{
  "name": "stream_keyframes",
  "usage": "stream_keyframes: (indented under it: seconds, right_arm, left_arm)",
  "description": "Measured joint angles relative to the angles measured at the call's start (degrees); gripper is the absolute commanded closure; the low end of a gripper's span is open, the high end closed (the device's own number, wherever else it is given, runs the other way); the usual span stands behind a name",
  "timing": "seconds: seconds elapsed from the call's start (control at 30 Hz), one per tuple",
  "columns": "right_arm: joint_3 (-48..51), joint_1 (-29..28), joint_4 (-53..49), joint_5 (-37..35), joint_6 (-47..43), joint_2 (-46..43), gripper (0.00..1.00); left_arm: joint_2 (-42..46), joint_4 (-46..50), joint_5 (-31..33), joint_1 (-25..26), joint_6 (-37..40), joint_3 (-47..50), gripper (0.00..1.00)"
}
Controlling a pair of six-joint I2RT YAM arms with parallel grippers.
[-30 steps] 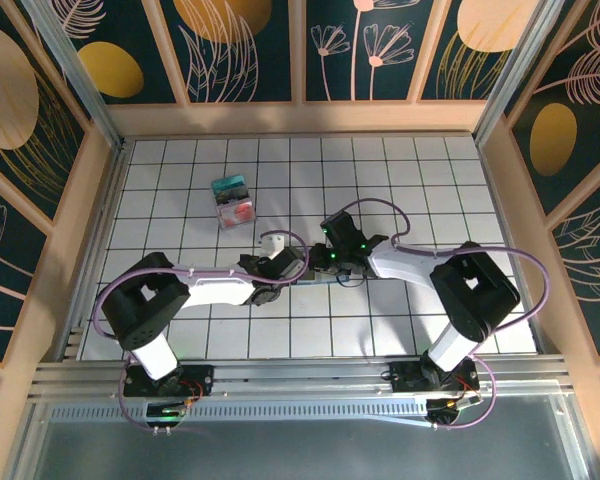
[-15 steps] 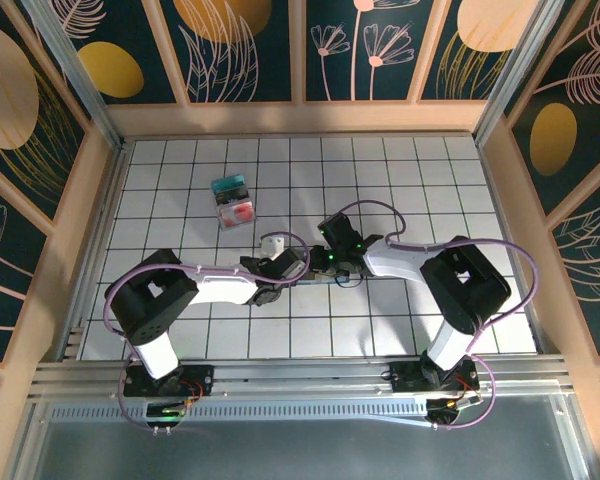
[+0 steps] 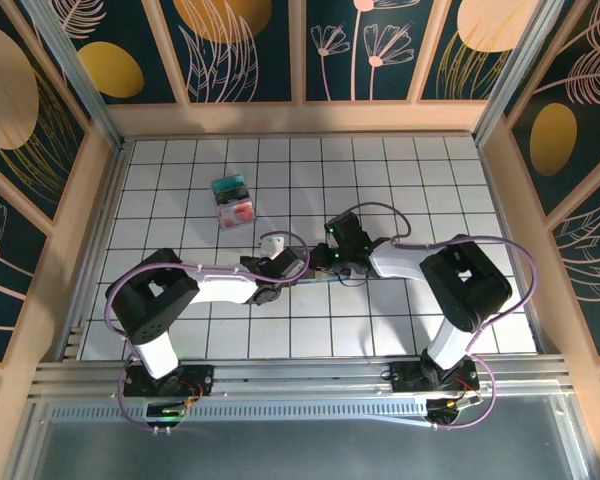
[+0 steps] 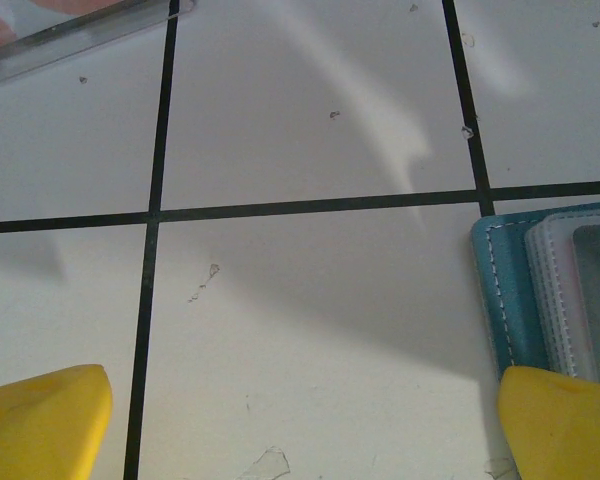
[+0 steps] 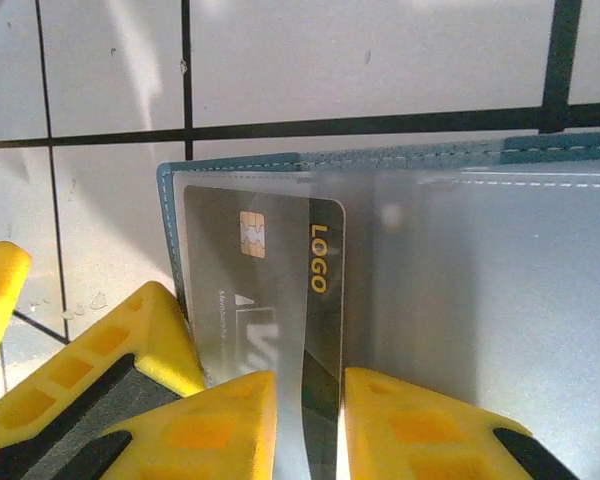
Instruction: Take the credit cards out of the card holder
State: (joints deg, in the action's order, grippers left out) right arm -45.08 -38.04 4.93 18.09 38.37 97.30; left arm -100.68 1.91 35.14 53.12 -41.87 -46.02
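Right wrist: right hand (image 5: 308, 420) part open at card (image 5: 270, 290) in card holder (image 5: 400, 160); left hand (image 4: 300, 420) wide.

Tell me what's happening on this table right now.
Two robot arms meet mid-table over an open card holder. The right gripper has its fingers on either side of the edge of a dark card marked LOGO that sits in a clear sleeve. The left gripper is open at the holder's corner. A clear plastic box with teal and red contents lies further back.

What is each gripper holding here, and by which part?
The right gripper holds nothing yet; its fingers are part open at the near edge of a dark credit card in the card holder. The left gripper is open, holding nothing.
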Motion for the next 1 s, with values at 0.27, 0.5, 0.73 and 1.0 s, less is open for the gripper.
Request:
stream_keyframes:
  seconds: [0.27,0.5,0.73,1.0]
  right_arm:
    - [3.8,1.8,7.0,4.2,1.3,-0.4,0.79]
    - [6.7,3.1,12.5,7.4,2.7,-0.5,0.82]
    - [7.6,3.2,14.9,8.6,3.6,-0.5,0.82]
    - [8.0,3.4,16.2,9.0,4.2,-0.5,0.89]
  left_arm:
    - [0.0,0.0,-0.2,0.0,0.0,0.0,0.01]
    - [0.0,0.0,-0.4,-0.2,0.2,0.0,0.01]
    - [0.0,0.1,-0.3,-0.3,0.2,0.0,0.01]
    - [0.1,0.3,-0.2,-0.4,0.2,-0.1,0.01]
